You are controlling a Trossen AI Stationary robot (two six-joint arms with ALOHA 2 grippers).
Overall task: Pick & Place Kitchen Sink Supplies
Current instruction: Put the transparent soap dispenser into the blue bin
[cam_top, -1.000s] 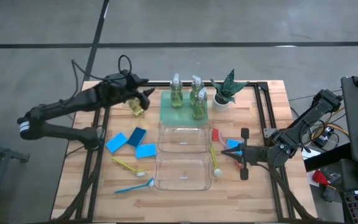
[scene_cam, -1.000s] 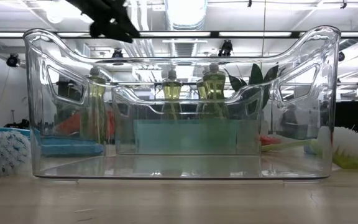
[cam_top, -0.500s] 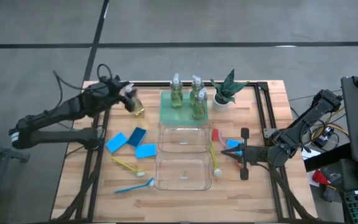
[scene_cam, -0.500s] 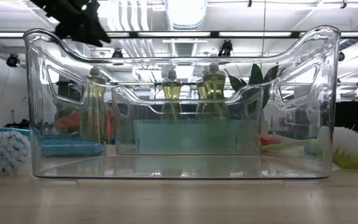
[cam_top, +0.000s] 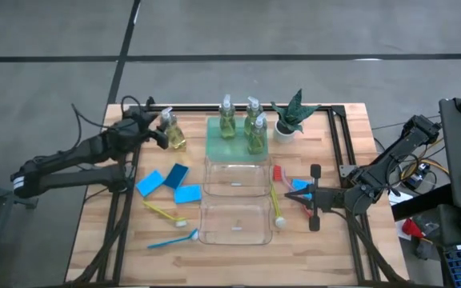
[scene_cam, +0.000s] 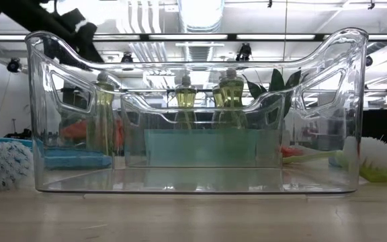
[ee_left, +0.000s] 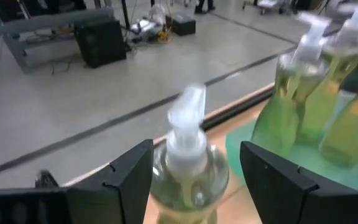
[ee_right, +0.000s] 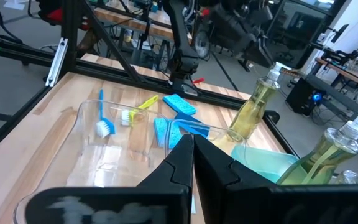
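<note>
A clear pump bottle (cam_top: 173,134) of yellow-green liquid stands alone on the table's far left part. My left gripper (cam_top: 159,137) is open and comes level at it from the left. In the left wrist view the bottle (ee_left: 188,180) shows between the two fingertips of that gripper (ee_left: 196,149), and I see no touch. Three more bottles (cam_top: 246,124) stand on the green tray (cam_top: 214,148). My right gripper (cam_top: 297,194) hovers shut right of the bins, over a blue sponge (cam_top: 299,184). The right wrist view shows this gripper (ee_right: 191,146) empty.
Two clear bins (cam_top: 237,178) (cam_top: 236,222) sit mid-table. Three blue sponges (cam_top: 176,176), a yellow brush (cam_top: 165,213) and a blue brush (cam_top: 173,239) lie left of them. A red brush (cam_top: 278,171) and a yellow-green brush (cam_top: 277,210) lie right. A potted plant (cam_top: 290,118) stands behind.
My left gripper has drawn back from above the lone bottle toward the table's left edge and sunk lower, staying open. The bottle stands where it was. My right arm has kept still.
</note>
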